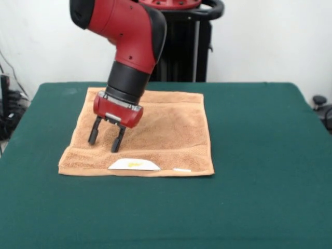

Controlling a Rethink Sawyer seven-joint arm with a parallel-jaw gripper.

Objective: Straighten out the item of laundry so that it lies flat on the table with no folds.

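Note:
The tan-orange terry towel (155, 135) lies spread out on the dark green table (259, 197), left of centre. It looks flat, with a woven border band and two white labels (134, 165) along its near edge. My gripper (106, 143) hangs over the towel's left part, tilted, with its two black fingers (94, 130) apart. The fingertips are at or just above the cloth and hold nothing. The arm hides part of the towel's far left area.
The robot's black pedestal (181, 46) stands behind the table's far edge. Dark equipment shows at the left edge (8, 109) and at the right edge (322, 106), off the table.

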